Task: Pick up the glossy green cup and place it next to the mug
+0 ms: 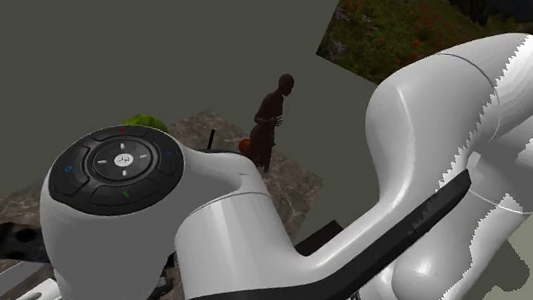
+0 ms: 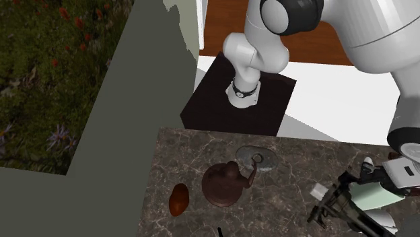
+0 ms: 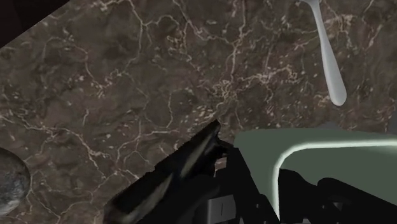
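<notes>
The pale green cup (image 3: 254, 149) lies hard against my gripper (image 3: 232, 162) over the marble tabletop (image 3: 127, 76); I cannot tell whether it is clasped, so I judge the placing beside the mug is not yet done.

I look down on a dark marble counter (image 2: 286, 202) veined in white and tan. A dark brown figurine of a standing person (image 1: 272, 114) is on it, with a small orange-brown lump (image 2: 178, 199) just beside it. A white spoon (image 3: 327, 54) lies flat on the stone. A plain grey-green wall (image 1: 145, 32) runs along the counter's edge. Past it I see grass dotted with red flowers (image 2: 47, 74), and a strip of reddish wooden floor (image 2: 225, 27).
</notes>
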